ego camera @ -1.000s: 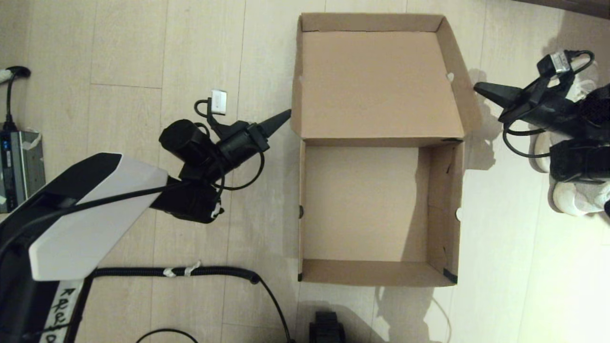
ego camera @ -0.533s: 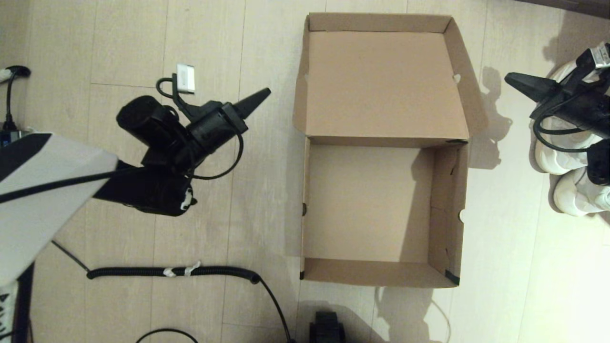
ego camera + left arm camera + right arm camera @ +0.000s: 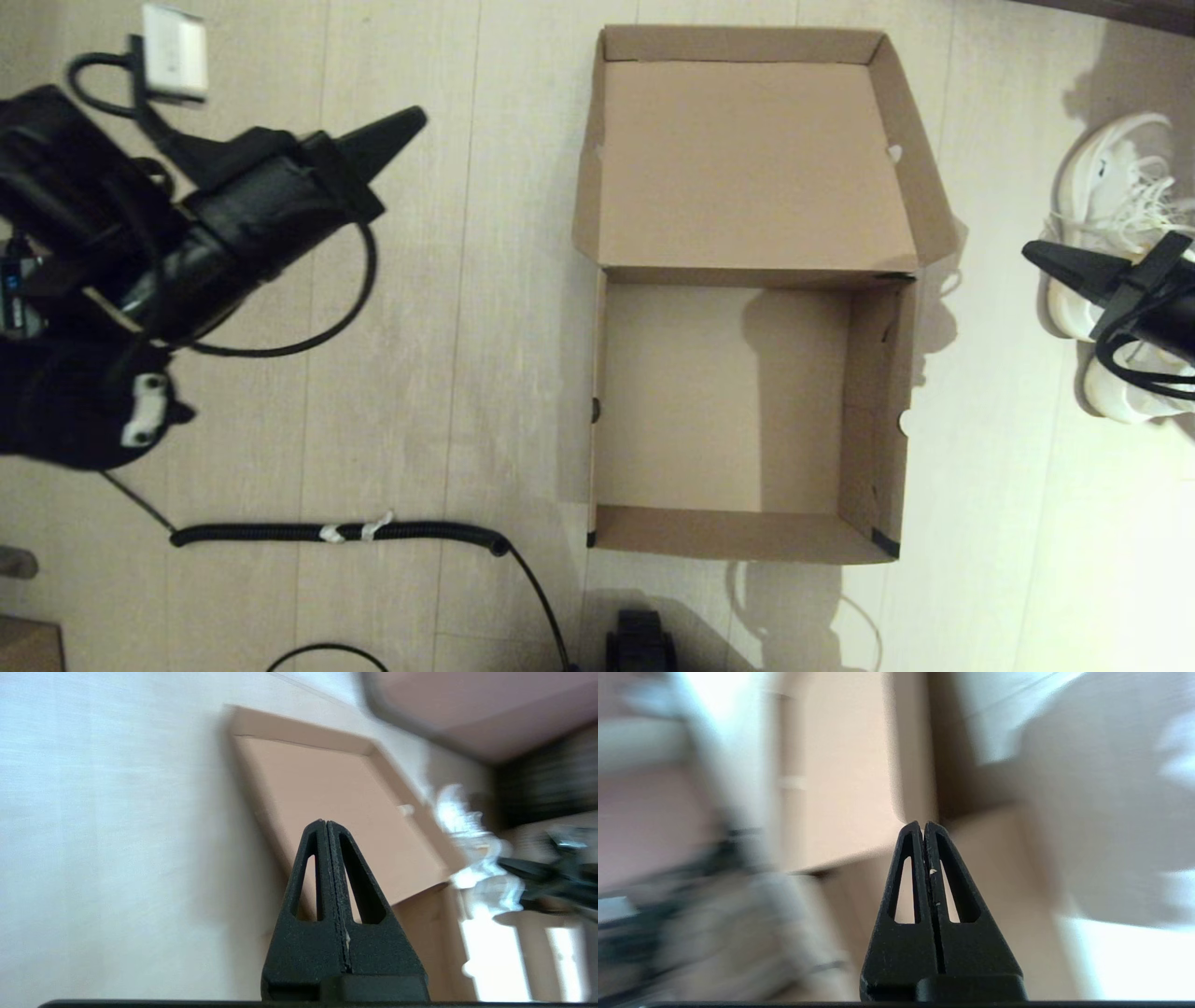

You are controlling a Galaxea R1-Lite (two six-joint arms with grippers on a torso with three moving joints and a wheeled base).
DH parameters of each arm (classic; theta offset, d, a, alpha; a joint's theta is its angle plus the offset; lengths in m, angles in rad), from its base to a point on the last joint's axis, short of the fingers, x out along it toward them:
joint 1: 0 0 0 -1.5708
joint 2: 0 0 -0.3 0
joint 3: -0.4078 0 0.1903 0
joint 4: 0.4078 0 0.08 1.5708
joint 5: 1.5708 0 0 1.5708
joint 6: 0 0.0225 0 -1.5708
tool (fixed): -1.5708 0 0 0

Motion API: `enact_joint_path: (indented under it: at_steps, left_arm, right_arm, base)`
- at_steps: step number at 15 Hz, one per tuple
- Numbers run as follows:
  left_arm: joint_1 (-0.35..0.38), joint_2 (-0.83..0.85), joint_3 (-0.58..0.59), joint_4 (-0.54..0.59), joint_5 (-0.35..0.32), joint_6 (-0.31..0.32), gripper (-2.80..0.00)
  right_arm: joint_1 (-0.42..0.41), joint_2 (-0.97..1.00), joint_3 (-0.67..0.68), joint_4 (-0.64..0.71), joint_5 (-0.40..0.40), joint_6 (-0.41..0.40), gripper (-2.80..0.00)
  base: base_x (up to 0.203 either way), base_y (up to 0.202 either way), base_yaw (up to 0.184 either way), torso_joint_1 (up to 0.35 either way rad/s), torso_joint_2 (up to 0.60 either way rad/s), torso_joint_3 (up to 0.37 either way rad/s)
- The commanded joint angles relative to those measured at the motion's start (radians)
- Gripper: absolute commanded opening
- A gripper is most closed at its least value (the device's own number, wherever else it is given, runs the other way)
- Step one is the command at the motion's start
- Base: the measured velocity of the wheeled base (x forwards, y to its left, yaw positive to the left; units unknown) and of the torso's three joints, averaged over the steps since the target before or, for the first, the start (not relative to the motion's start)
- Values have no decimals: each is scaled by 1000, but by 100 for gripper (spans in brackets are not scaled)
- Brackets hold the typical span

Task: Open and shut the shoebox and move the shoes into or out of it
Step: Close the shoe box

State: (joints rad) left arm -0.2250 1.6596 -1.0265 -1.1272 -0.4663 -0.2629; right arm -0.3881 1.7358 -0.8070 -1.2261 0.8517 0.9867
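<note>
The brown cardboard shoebox (image 3: 892, 401) lies open and empty on the floor, its lid (image 3: 747, 159) folded back flat at the far side. The lid also shows in the left wrist view (image 3: 327, 793). Two white shoes (image 3: 1116, 205) stand on the floor right of the box, outside it. My right gripper (image 3: 1034, 252) is shut, held above the shoes with its tip pointing at the box. My left gripper (image 3: 411, 119) is shut and empty, well left of the box over bare floor. Both pairs of fingers are pressed together in the wrist views, left (image 3: 323, 822) and right (image 3: 922, 823).
A black coiled cable (image 3: 345, 534) runs across the floor near me, left of the box. A dark object (image 3: 642, 639) sits at the near edge below the box. Pale wooden floor surrounds everything.
My left gripper has pulled away from the lid's left edge, back and to the left. My right gripper has withdrawn to the right, over the shoes. The lid now lies flat.
</note>
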Motion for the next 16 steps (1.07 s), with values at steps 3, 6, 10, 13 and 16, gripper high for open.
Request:
enact_joint_path:
  at_steps: [3, 6, 10, 13, 16]
  left_arm:
    - [128, -302, 191, 211, 108, 119, -280]
    - [137, -175, 115, 253, 180, 155, -280]
    - [156, 135, -253, 266, 193, 161, -280]
    - [150, 394, -548, 265, 163, 158, -280]
    - [115, 602, -855, 271, 56, 98, -280]
  right_arm:
    - [60, -193, 85, 338, -493, -564, -280]
    - [141, -179, -133, 531, -917, -675, -280]
    - [191, 15, -620, 768, -908, -709, -280]
    - [225, 234, -855, 895, -751, -647, -280]
    - [239, 387, -1074, 949, -593, -535, -280]
  base:
    - [0, 0, 0, 0, 0, 0]
    - [0, 0, 0, 0, 0, 0]
    - [0, 0, 0, 0, 0, 0]
    - [0, 0, 0, 0, 0, 0]
    - [0, 0, 0, 0, 0, 0]
